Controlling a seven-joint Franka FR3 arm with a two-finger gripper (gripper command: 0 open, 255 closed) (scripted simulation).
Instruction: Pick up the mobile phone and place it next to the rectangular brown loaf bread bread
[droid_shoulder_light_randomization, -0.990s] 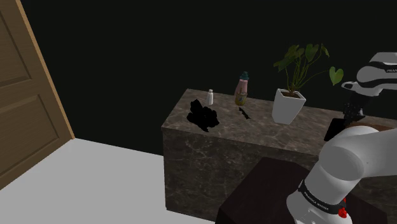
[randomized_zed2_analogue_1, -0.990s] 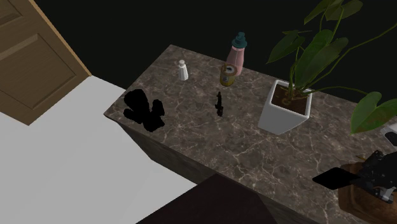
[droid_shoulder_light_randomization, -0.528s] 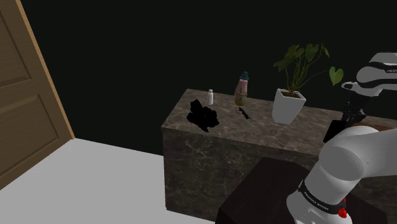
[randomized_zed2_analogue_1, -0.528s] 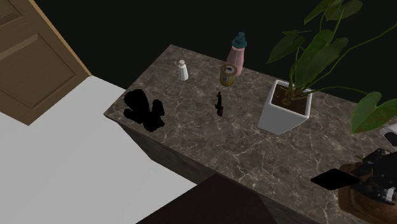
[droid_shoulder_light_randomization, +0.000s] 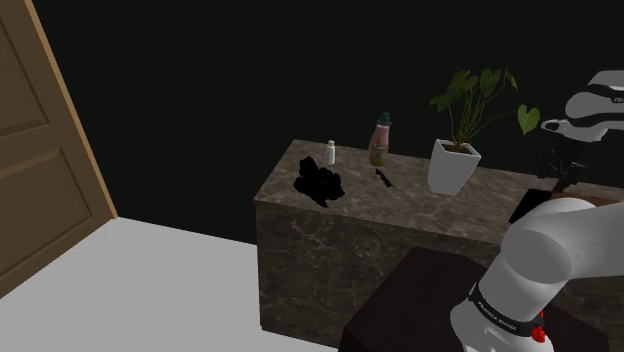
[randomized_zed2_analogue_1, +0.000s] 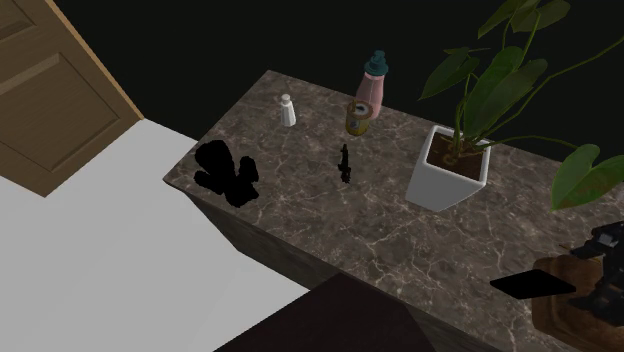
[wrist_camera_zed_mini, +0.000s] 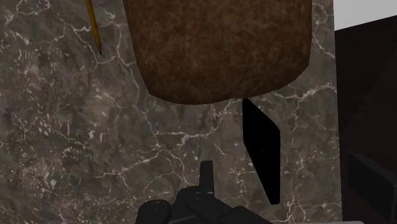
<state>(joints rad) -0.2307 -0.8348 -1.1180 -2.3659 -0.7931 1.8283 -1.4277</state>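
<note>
The mobile phone (randomized_zed2_analogue_1: 531, 285), a flat black slab, lies on the marble bench (randomized_zed2_analogue_1: 300, 195) near its stand-side edge, toward the end at the second exterior view's right. It sits just beside the brown loaf (wrist_camera_zed_mini: 222, 51). Whether the two touch cannot be told, because in the wrist view the phone's near end runs up to the loaf's shadowed rim. In the second exterior view the picture's right edge cuts the loaf off. In the shoulder view the white arm (droid_shoulder_light_randomization: 560, 250) covers at most a small part of the phone.

The end effector (wrist_camera_zed_mini: 205, 173) hangs above the bench, apart from the phone and holding nothing. Its black parts merge into one dark mass, so I cannot tell if it is open or closed.

A thin yellow stick (wrist_camera_zed_mini: 93, 25) lies beside the loaf and is cut off, so it is hard to identify.

Toward the far end corner stand a white potted plant (randomized_zed2_analogue_1: 447, 170), a pink bottle (randomized_zed2_analogue_1: 371, 92) and a small white bottle (randomized_zed2_analogue_1: 287, 110). A small black item (randomized_zed2_analogue_1: 345, 163) and a shapeless black mass (randomized_zed2_analogue_1: 226, 172) are too dark to name.
</note>
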